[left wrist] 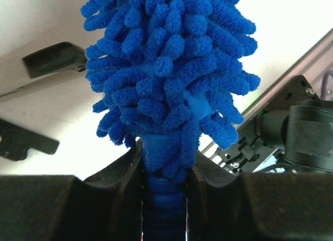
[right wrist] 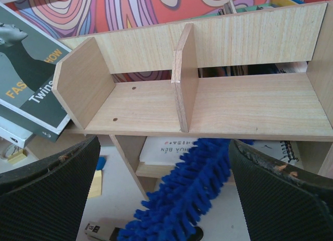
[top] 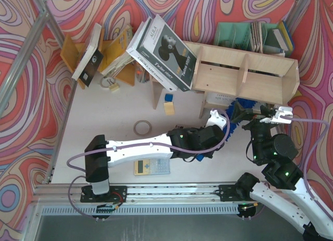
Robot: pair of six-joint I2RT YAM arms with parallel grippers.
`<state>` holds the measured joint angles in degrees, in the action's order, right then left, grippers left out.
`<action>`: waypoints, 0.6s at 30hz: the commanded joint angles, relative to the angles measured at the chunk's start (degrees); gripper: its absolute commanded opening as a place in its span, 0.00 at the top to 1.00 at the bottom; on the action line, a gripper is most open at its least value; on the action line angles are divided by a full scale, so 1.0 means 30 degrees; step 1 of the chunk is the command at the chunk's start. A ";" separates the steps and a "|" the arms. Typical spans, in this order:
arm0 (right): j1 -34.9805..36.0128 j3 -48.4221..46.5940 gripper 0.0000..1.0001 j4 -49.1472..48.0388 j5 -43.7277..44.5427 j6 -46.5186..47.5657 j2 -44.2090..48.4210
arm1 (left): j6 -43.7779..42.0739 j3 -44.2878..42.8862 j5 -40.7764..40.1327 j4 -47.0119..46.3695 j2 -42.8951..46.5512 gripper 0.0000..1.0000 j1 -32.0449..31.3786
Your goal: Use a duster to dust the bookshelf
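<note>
The bookshelf point(top: 244, 74) is pale plywood and stands at the back right, its open compartments facing up and forward; it fills the right wrist view point(right wrist: 229, 103). My left gripper point(top: 221, 122) is shut on the blue handle of the duster point(left wrist: 166, 69). The fluffy blue duster point(top: 243, 109) slants up to the shelf's lower front edge, under the compartments point(right wrist: 192, 194). My right gripper point(top: 276, 115) is open and empty, hovering in front of the shelf above the duster, its black pads point(right wrist: 47, 184) wide apart.
Large books point(top: 164, 51) lean on the shelf's left end. An orange-yellow book rack point(top: 117, 48) stands back left, a green organiser point(top: 234, 35) behind the shelf. A tape ring point(top: 142, 127), a calculator point(top: 152, 166) and small blocks point(top: 168, 103) lie on the table. A white book point(right wrist: 171, 150) lies under the shelf.
</note>
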<state>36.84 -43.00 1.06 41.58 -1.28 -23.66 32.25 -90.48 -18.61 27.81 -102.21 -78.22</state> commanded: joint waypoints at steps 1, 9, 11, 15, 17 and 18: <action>0.0025 0.0206 0.01 -0.0872 0.0234 0.0382 0.0052 | -0.1428 -0.1246 0.1984 -0.0238 -0.0675 1.00 0.0001; 0.0043 0.0191 0.01 -0.0969 0.0095 0.0397 -0.0248 | -0.2469 -0.0644 0.3856 0.0095 -0.0492 1.00 -0.0179; 0.0025 0.0157 0.01 -0.0883 0.0125 0.0376 -0.0287 | -0.2574 -0.0456 0.4120 0.0278 -0.0401 1.00 -0.0202; 0.0025 0.0183 0.01 -0.0903 0.0253 0.0371 -0.0183 | -0.2636 -0.0260 0.4053 0.1114 -0.0338 1.00 -0.0204; 0.0025 0.0208 0.01 -0.0910 0.0260 0.0356 -0.0170 | -0.2584 0.0068 0.3937 0.1252 -0.0122 1.00 -0.0183; 0.0025 0.0209 0.01 -0.0910 0.0260 0.0366 -0.0170 | -0.2515 0.0294 0.3866 0.1200 0.0028 1.00 -0.0197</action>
<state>36.84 -42.98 0.25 41.56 -1.23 -24.23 26.70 -91.96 -8.34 30.92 -104.38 -78.39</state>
